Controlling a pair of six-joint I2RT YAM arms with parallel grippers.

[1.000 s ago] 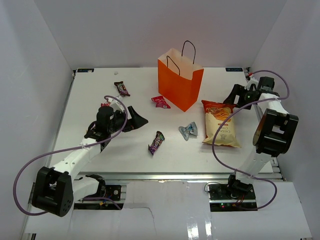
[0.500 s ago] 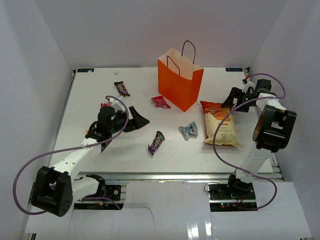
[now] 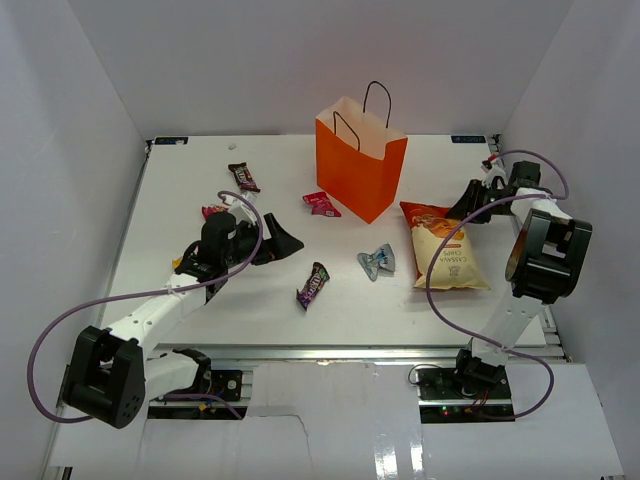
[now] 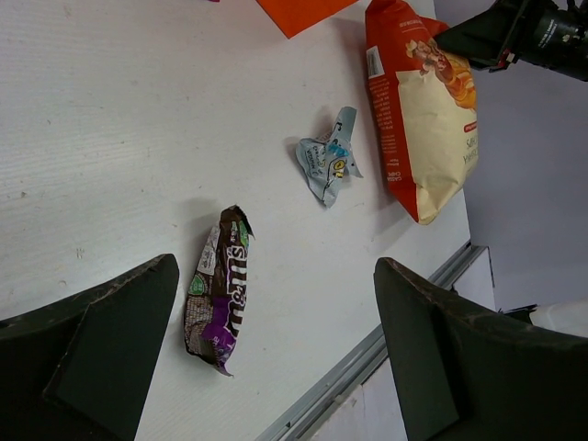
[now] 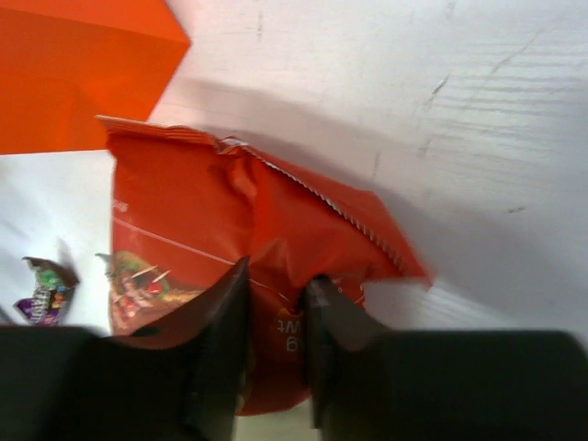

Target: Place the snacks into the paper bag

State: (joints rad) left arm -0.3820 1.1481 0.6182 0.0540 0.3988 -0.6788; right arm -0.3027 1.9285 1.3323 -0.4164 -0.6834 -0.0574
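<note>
Chip bag (image 3: 445, 248) lies on the table (image 3: 250, 300), just right of the paper bag (image 3: 355, 165).
The right gripper (image 5: 276, 280) pinches a fold at its far end; its print is unreadable. The left gripper (image 4: 276, 268) hangs wide open and empty over the purple packet (image 4: 218, 294), lettered M&M's.

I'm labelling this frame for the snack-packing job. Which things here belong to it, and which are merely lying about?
Job: paper bag, chip bag, purple packet, silver-blue wrapper, pink-red wrapper, brown candy bar.
Not the job: purple cables, metal rail at the near edge.
</note>
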